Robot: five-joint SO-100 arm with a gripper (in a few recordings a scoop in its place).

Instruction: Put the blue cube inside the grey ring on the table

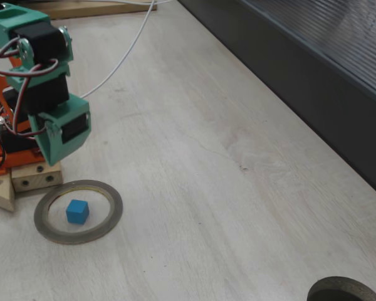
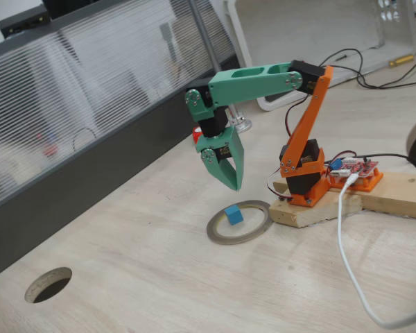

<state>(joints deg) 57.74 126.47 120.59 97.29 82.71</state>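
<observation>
Now blue cube [image 1: 77, 211] sits inside grey ring [image 1: 78, 211]; gripper [image 2: 228, 182] released above.

Above the grey ring [image 2: 238, 222] you have open air under your pincer [image 2: 225, 173]; the wooden base block [image 2: 312, 208] crowds its 3 o'clock edge, bare desk [image 2: 159, 277] from 6 to 9.
</observation>
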